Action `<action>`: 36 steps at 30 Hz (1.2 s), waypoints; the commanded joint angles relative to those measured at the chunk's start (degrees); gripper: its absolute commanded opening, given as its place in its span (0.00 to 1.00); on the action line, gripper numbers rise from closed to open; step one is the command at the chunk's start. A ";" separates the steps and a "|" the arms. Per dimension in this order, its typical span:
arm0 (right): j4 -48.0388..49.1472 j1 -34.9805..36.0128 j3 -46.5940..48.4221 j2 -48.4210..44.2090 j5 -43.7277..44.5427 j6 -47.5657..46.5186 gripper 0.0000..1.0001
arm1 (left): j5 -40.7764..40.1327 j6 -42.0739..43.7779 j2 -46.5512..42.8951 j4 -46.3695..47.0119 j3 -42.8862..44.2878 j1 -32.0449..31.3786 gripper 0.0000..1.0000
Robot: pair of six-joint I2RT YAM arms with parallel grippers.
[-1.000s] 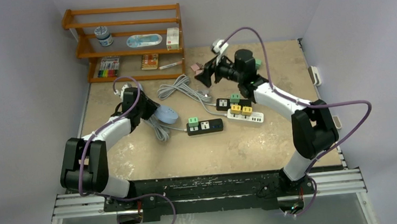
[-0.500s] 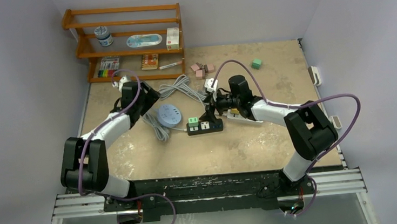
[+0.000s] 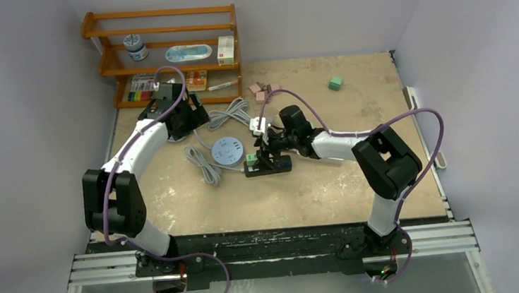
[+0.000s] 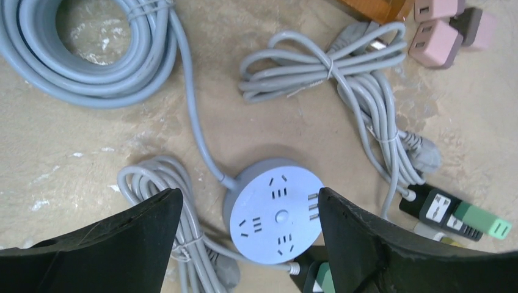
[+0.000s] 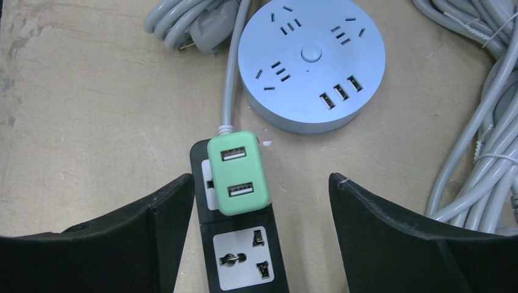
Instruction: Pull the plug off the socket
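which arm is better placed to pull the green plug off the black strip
Right. The right gripper hangs open over the green plug on the black power strip, a finger on each side. The left gripper is open near the round socket, which holds no plug.

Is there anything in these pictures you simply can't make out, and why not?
1. Black strip: one end is cut off by the bottom edge, right wrist view.
2. Green plug: its pins are hidden under its own body, right wrist view.
3. Shelf: the labels on its items are too small to read, top view.
4. Whatever lies under the right arm: covered by it, top view.
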 commanded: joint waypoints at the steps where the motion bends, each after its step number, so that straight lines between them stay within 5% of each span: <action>1: 0.44 0.73 3.41 0.31 -0.17 -1.42 0.79 | 4.56 3.22 -4.15 -3.37 1.67 0.50 0.81; 6: -1.78 2.03 5.87 2.98 0.63 -1.08 0.58 | 12.50 -0.25 -10.01 4.09 -8.60 0.31 0.83; 8: -4.34 2.13 8.22 4.70 0.13 -1.06 0.36 | 13.72 -3.17 -12.29 8.43 -13.92 -0.89 0.83; 10: -7.65 2.13 10.79 6.01 -1.16 0.32 0.00 | 12.37 -5.85 -14.09 11.52 -17.70 -4.70 0.83; 14: -5.00 2.03 12.57 5.81 -3.52 10.09 0.00 | 7.38 -10.31 -16.10 16.22 -21.80 -10.87 0.83; 24: 16.56 2.04 14.19 5.80 -0.95 38.20 0.00 | 7.87 -13.40 -17.59 15.10 -21.16 -11.53 0.83; 36: 19.54 2.27 16.19 6.04 13.26 48.10 0.00 | 2.52 -18.41 -20.75 4.16 -18.28 -11.32 0.83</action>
